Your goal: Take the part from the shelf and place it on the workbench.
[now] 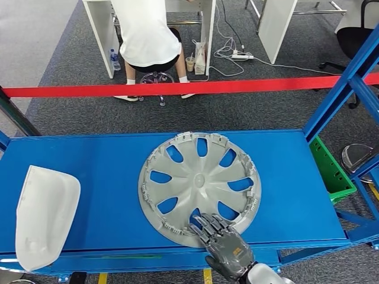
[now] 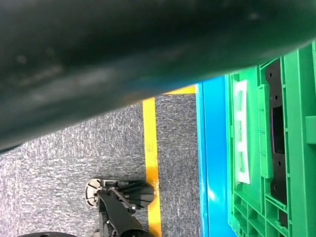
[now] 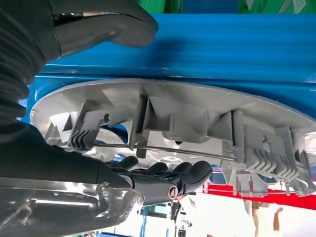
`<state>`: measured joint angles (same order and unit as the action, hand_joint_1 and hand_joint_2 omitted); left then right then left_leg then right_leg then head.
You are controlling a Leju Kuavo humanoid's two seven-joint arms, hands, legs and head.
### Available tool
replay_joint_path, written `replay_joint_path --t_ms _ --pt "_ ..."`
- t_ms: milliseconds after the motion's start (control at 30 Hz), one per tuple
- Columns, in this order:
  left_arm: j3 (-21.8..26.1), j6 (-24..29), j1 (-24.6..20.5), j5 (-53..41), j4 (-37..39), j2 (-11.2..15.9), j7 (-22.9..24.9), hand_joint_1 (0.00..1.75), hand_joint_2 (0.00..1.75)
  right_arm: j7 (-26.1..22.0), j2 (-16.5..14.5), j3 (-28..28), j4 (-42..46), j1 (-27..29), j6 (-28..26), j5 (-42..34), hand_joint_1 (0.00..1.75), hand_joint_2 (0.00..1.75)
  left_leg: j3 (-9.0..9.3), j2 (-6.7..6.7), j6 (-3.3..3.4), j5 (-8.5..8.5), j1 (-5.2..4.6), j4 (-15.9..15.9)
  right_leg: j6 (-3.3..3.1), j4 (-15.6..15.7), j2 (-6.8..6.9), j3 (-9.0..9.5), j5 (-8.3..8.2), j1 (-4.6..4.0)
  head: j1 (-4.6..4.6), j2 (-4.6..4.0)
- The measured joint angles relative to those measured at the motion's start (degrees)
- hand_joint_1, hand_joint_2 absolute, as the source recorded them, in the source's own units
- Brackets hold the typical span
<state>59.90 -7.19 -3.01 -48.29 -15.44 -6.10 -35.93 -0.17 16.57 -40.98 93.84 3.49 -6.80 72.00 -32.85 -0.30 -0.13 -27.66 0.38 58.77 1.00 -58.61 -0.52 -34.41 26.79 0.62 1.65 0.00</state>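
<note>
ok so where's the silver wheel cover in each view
Head view: wheel cover lies flat mid-shelf, the right robot hand at its near rim.
Right wrist view: its ribbed rim runs across the middle, fingers over it.
Left wrist view: not in it.
Shared landmark: the blue shelf.

Green crate (image 2: pixel 294 148) — blue shelf edge (image 2: pixel 214 163) — yellow floor line (image 2: pixel 152 158)
</note>
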Motion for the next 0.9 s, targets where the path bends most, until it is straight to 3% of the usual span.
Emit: replay_joint_path --t_ms 467,900 --pt "1.6 -0.2 -0.01 -0.89 -0.01 0.0 -0.08 0.0 0.0 1.5 -0.04 0.81 0.04 0.11 2.42 0.01 1.75 1.75 0.11 0.0 0.0 0.0 0.0 0.0 -0.01 0.0 0.0 0.08 0.01 0.0 -0.01 0.0" --pt "2.88 -0.18 0.01 -0.94 -0.04 -0.04 -0.11 0.0 0.0 5.87 4.16 -0.6 5.74 4.34 1.34 1.48 1.75 1.75 0.1 -0.05 0.0 -0.02 -0.01 0.0 0.0 0.01 0.04 0.1 0.04 0.0 0.0 0.0"
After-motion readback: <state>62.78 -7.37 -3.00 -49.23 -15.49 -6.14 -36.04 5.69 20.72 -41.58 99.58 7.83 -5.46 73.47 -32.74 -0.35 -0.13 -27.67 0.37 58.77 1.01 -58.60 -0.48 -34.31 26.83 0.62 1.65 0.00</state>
